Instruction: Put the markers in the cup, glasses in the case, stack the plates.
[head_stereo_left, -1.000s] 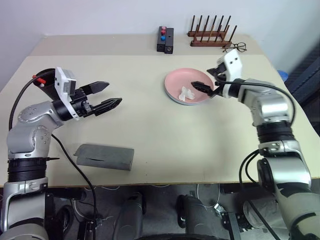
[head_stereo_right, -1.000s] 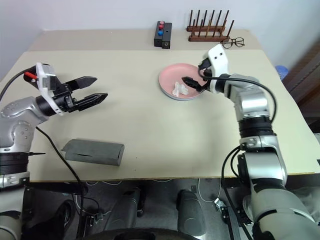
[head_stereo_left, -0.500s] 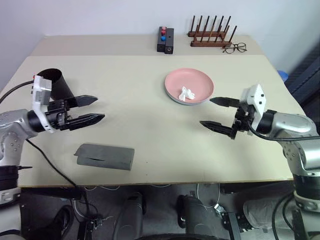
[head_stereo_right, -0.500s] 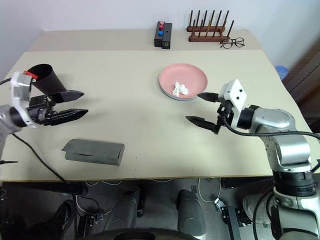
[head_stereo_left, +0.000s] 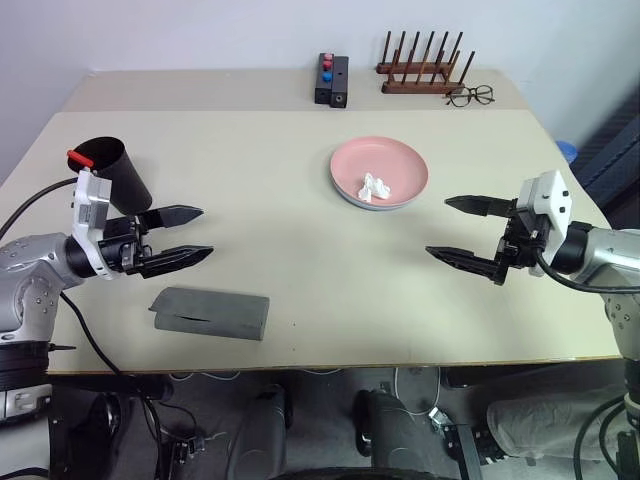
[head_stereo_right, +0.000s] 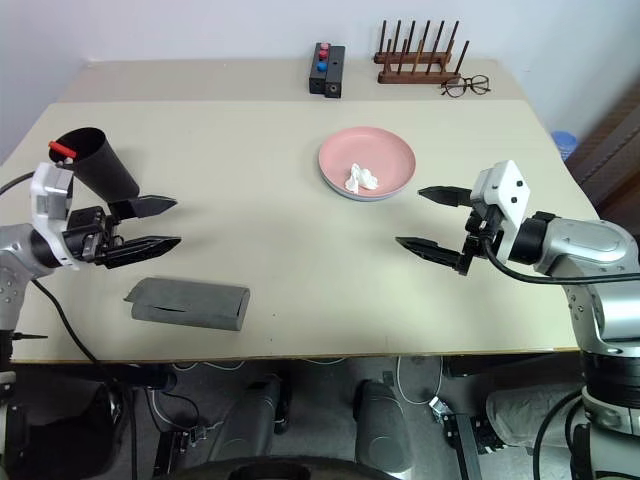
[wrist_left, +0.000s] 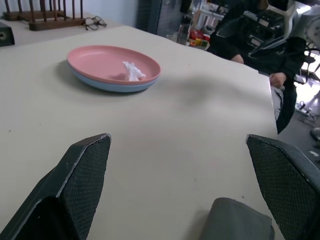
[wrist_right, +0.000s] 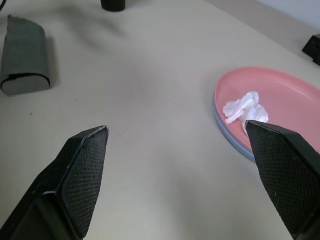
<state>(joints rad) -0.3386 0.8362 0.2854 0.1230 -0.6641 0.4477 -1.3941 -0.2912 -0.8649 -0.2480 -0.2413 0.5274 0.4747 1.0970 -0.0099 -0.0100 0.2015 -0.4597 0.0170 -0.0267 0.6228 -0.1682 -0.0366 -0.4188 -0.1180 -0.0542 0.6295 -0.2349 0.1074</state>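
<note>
- Pink plate (head_stereo_left: 379, 170) sits on the light blue plate (wrist_left: 107, 85), with a crumpled white scrap (head_stereo_left: 375, 187) on top; I judge the stacking step done.
- The black cup (head_stereo_left: 114, 171) stands at the table's left edge with a red marker cap (head_stereo_left: 78, 158) at its rim; the grey case (head_stereo_left: 209, 313) lies shut near the front edge.
- I can see the glasses by the wooden rack; I judge all steps complete, so next I only confirm contents.
- My left gripper (head_stereo_left: 185, 236) hovers beside the cup, roughly level, jaws fully apart, holding nothing.
- My right gripper (head_stereo_left: 468, 233) hovers right of the plates, jaws spread wide, holding nothing.
</note>
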